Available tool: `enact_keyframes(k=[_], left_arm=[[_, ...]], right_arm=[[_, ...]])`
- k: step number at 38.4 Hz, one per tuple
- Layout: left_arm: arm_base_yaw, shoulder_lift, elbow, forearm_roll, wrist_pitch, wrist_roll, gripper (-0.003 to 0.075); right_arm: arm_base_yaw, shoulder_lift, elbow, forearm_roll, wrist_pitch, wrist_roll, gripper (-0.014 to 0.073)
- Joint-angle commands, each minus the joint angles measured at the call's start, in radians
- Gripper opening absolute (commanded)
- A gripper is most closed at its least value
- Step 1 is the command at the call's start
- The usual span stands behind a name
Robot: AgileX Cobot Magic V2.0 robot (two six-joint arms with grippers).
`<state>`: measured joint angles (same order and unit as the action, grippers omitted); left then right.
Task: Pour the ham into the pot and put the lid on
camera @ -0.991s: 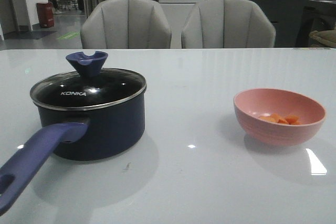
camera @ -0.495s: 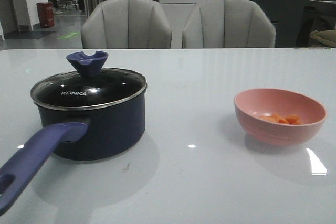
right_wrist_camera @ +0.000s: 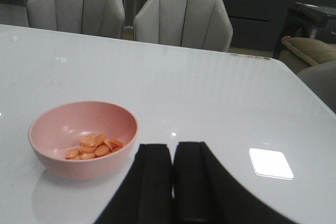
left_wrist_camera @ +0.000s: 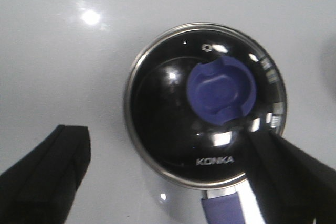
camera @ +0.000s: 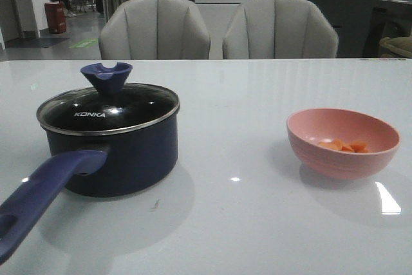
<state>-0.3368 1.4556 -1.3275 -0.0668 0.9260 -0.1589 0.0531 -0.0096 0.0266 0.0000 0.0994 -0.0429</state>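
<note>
Table [camera: 244,223]: glossy white top carrying everything; two grey chairs [camera: 154,29] stand behind it at 12 o'clock.
Pot [camera: 122,159]: dark navy saucepan at about 9 o'clock from table centre, long purple-blue handle [camera: 38,198] running out toward 7 o'clock.
Lid [camera: 108,111]: glass with a metal rim and white KONKA lettering, seated flat on the pot; blue notched knob [left_wrist_camera: 220,90] upright at its middle.
Pink bowl [camera: 342,141]: at 3 o'clock, well apart from the pot.
Ham [right_wrist_camera: 94,148]: orange-pink slices lying in the bowl's bottom, none in the pot as far as the glass shows.
Left gripper [left_wrist_camera: 168,174]: spread wide above the lid, one finger off the rim on each side, holding nothing; visible at the top left of the front view.
Right gripper [right_wrist_camera: 172,182]: fingers pressed together, empty, near the bowl with the bowl at roughly 10 o'clock in its own view.
Stage: my reading is that the lid must come off before anything can be poured.
Risk, knob: the flared, notched shape may let the fingers slide off if they close off-centre.
Risk, pot: a skewed lift could drag the rim and shift or swing the pot by its long handle.
Risk, bowl: a thin-rim grip may slip on tilting, scattering slices across the table short of the pot.
</note>
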Motion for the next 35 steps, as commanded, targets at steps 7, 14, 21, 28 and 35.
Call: enact_keyframes(k=[7,14,21,28,35], left_arm=[[-0.074,0.198,-0.248,0.021,0.121,-0.103,0.0625],[-0.099,0.296,-0.352,0.067,0.173,-0.205,0.0625],[-0.109,0.362,-0.425,0.067,0.232,-0.252,0.0625],[-0.109,0.397,-0.441,0.067,0.259,-0.252,0.0625],[-0.115,0.421,-0.441,0.06,0.263,-0.271,0.0625]], right_arm=[[-0.005,-0.02,-0.005,-0.009,-0.081,-0.004,0.0155],[-0.005,-0.02,-0.005,-0.009,-0.081,-0.004,0.0155],[-0.005,-0.021,-0.005,-0.009,-0.081,-0.004,0.0155],[-0.005,-0.021,-0.005,-0.009,-0.081,-0.004,0.0155],[-0.005,-0.021,-0.005,-0.009,-0.081,-0.004,0.0155]])
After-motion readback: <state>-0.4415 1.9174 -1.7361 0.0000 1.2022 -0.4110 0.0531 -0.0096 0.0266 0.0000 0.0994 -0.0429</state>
